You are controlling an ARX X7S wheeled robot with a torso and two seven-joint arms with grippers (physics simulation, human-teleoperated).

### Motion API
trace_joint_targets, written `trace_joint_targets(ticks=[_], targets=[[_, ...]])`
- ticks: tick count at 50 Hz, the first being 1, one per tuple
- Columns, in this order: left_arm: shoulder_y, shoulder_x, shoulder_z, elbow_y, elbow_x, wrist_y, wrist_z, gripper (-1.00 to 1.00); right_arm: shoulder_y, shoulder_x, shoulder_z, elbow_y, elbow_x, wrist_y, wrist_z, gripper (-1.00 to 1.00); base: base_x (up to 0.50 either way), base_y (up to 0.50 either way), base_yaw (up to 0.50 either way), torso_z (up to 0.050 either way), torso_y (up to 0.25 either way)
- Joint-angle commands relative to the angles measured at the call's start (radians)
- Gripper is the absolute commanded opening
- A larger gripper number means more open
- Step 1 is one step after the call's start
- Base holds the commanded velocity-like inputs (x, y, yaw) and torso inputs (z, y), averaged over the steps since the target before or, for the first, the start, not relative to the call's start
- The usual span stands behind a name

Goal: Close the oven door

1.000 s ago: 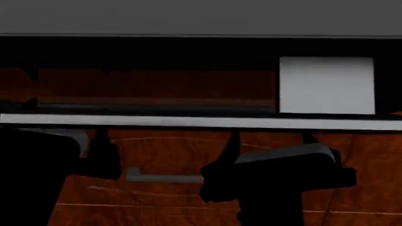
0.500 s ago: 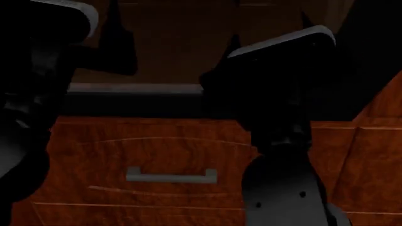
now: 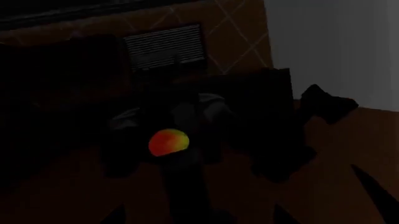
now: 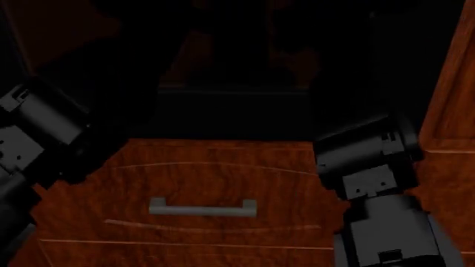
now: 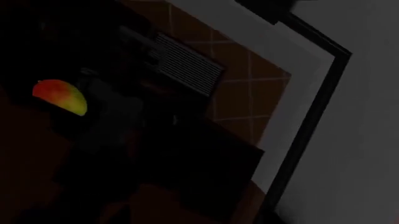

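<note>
The scene is very dark. In the head view a black flat panel point(image 4: 231, 114) lies just above the drawer front; it may be the oven door, but no silver bar handle shows on it. My left arm point(image 4: 37, 128) and right arm point(image 4: 364, 161) sit at the sides, and their grippers do not show in this view. Seen from the left wrist, my left gripper point(image 3: 201, 217) shows two dark fingertips point(image 3: 118, 215) wide apart with nothing between them. The right wrist view shows no clear fingertips.
A reddish-brown drawer front point(image 4: 215, 178) with a short silver handle point(image 4: 202, 208) fills the lower head view. Both wrist views show a red-and-yellow round thing point(image 3: 168, 142) point(image 5: 60, 95), a slatted vent point(image 3: 165, 44) point(image 5: 187, 65) and a tiled wall.
The head view has stayed still. The long silver bar and white panel have left the view. Both arms have reached farther up and forward, and their fingers no longer show.
</note>
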Motion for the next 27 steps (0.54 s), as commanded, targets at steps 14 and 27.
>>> trace_joint_targets(ticks=[14,27], targets=[[-0.088,0.022,0.496,-0.36,-0.441,0.197,-0.031,1.0,0.081,0.02,-0.125,0.309,0.079,-0.029,0.069,1.0,0.0,0.0,0.0,0.0,0.0],[-0.091,0.022,0.494,-0.388,-0.481,0.19,-0.008,1.0,0.087,0.021,-0.09,0.309,0.073,-0.016,0.053,1.0,0.0,0.0,0.0,0.0,0.0]])
